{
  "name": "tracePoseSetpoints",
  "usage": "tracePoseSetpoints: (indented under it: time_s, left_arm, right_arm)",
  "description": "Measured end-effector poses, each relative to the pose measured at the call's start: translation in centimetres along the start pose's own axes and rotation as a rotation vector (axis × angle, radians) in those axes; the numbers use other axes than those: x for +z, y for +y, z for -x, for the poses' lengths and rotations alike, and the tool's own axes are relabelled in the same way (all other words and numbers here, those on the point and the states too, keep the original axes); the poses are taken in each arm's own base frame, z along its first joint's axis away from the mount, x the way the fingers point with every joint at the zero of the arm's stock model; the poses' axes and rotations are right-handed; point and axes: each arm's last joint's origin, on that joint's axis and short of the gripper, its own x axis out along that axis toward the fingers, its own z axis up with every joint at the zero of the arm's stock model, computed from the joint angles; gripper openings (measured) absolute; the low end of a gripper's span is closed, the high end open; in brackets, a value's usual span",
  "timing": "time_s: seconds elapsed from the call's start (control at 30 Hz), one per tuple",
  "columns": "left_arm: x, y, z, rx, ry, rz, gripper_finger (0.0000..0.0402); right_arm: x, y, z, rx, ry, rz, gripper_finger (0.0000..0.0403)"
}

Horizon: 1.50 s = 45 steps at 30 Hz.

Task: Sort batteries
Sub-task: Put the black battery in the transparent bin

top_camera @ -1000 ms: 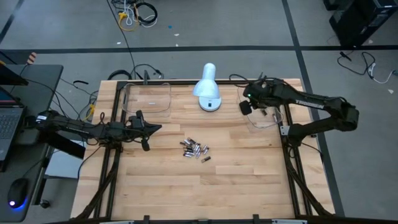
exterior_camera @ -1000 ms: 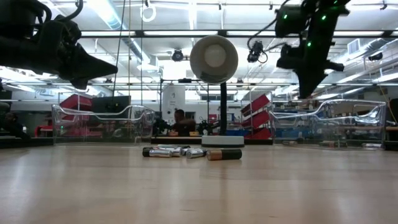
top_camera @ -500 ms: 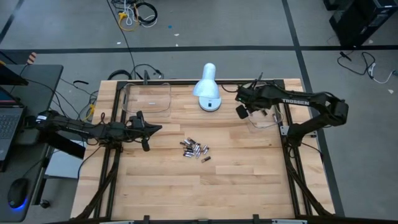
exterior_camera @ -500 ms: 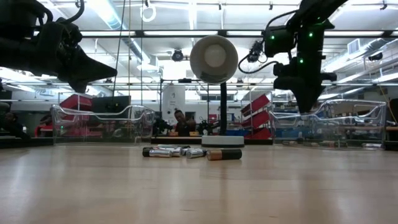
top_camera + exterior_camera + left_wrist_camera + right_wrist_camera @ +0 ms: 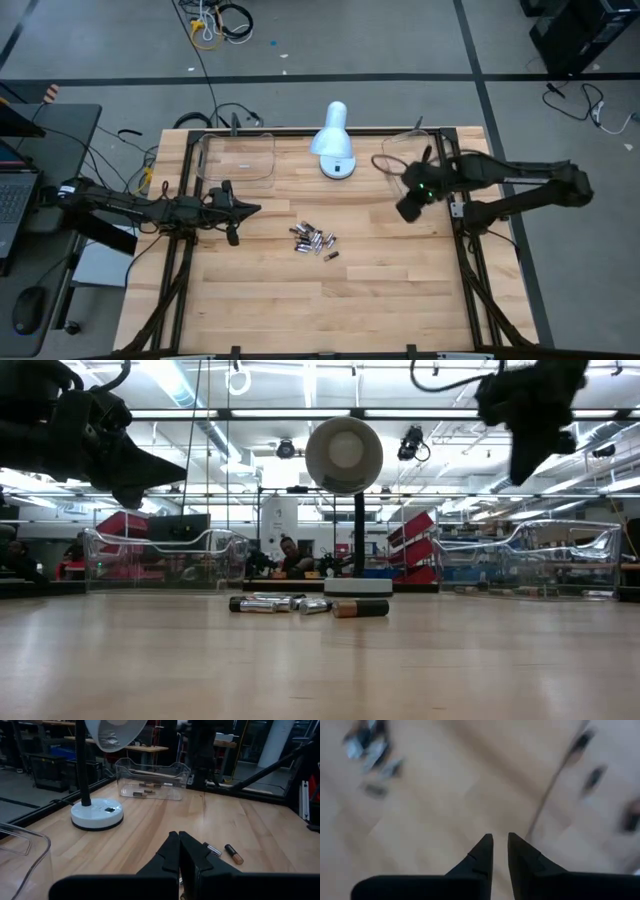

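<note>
Batteries lie in a small loose heap near the middle of the table from my overhead camera, in front of the white desk lamp. On that same view, the left gripper hangs near the table's left side by a clear tray, its fingers pressed together. The right gripper sits at the edge of the right-hand clear tray, empty.

From table height, I see the batteries lying flat just in front of the lamp base, both arms up off the wood.

My left wrist camera shows the closed fingers meeting at the tips, two batteries just past them, and a few more batteries inside the far tray.

My right wrist camera is blurred; the fingers stand slightly apart with nothing between them above bare wood.
</note>
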Motion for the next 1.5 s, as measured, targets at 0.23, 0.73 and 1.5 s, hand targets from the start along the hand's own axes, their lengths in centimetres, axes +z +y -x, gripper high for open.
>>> tracePoseSetpoints:
  time_s: [0.23, 0.73, 1.5]
  left_arm:
    - [0.0, 0.0, 0.0, 0.003, -0.003, -0.021, 0.0002]
    - [0.0, 0.0, 0.0, 0.004, -0.003, -0.028, 0.0002]
    - [0.0, 0.0, 0.0, 0.004, -0.003, -0.002, 0.0002]
  right_arm:
    - [-3.6, 0.8, -0.8, -0.219, 0.303, 0.003, 0.0009]
    - [-1.7, 2.8, -7.0, -0.462, 0.342, 0.227, 0.0001]
    - [5.5, 0.9, -11.2, -0.425, 0.029, 0.312, 0.0]
